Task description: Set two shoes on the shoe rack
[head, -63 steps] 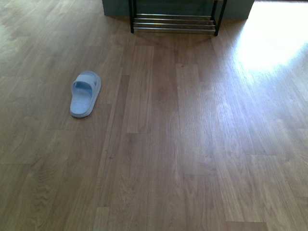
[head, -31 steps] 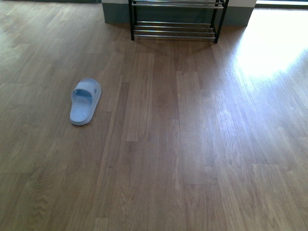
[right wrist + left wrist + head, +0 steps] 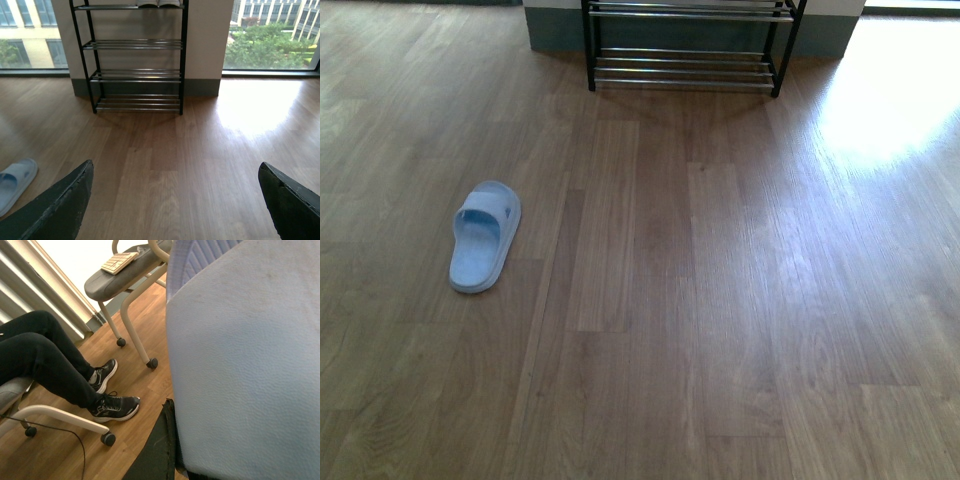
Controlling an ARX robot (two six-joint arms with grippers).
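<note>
Wooden floor (image 3: 740, 300), shoe rack (image 3: 685, 60) beyond. Pinches blue slide (image 3: 240, 365) in left claw (image 3: 167, 445), right claw (image 3: 175, 165) spread — second slide (image 3: 483, 238) left of rack, likely light, rubbery; take by strap.

The slide (image 3: 484, 236) is pale blue, the floor (image 3: 720, 300) warm brown with wood-grain planks, and the shoe rack (image 3: 685, 60) black-framed with silvery chrome rods.

A pale blue slide (image 3: 240, 365) is filling most of the view, up close. Past it, a person (image 3: 45, 365) wearing 2 black shoes (image 3: 114, 407) is sitting beside a grey chair (image 3: 105, 285) on wheels.
</note>
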